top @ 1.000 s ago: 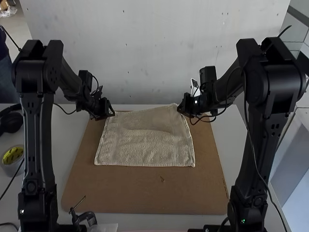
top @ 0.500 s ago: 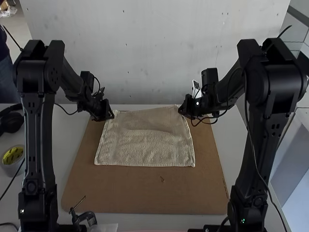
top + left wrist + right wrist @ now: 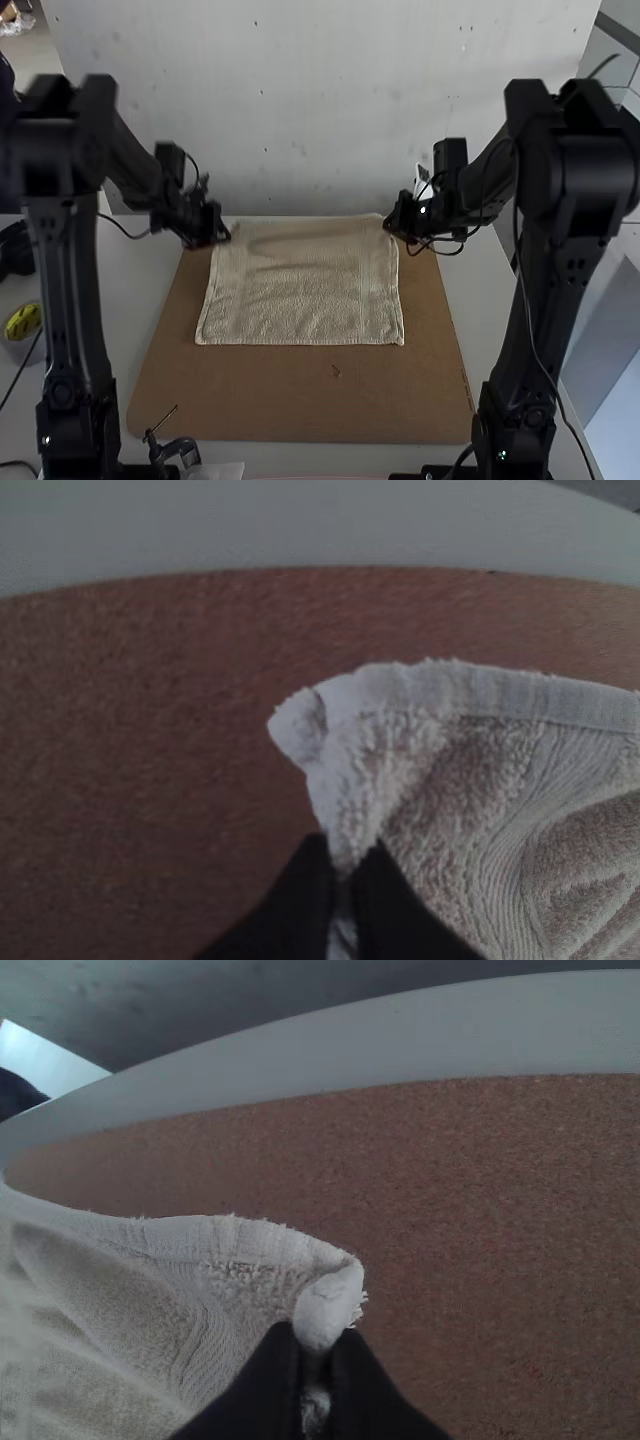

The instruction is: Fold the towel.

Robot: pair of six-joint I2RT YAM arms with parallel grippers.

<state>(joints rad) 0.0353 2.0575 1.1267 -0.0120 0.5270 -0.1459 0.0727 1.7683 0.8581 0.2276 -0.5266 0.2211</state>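
The beige towel (image 3: pixel 305 290) lies spread on the brown board, its far edge drawn up between the two grippers, with soft ripples below that edge. At its far left corner is my left gripper (image 3: pixel 224 236); at the far right corner, my right gripper (image 3: pixel 390 226). In the left wrist view the left gripper (image 3: pixel 342 880) is shut on the towel (image 3: pixel 470 770) near a corner, which pokes out past the fingertips. The right wrist view has the right gripper (image 3: pixel 314 1355) shut on the opposite corner of the towel (image 3: pixel 180 1290).
The brown board (image 3: pixel 300 400) reaches past the towel on the near side and at both sides. A tape roll (image 3: pixel 24 322) and dark headphones (image 3: pixel 14 250) are on the table at the left. A small black clamp (image 3: pixel 175 450) stands at the board's near left edge.
Both grippers have moved outward, the left one to the left and the right one to the right. The towel's far edge has been pulled wider and straighter between them.
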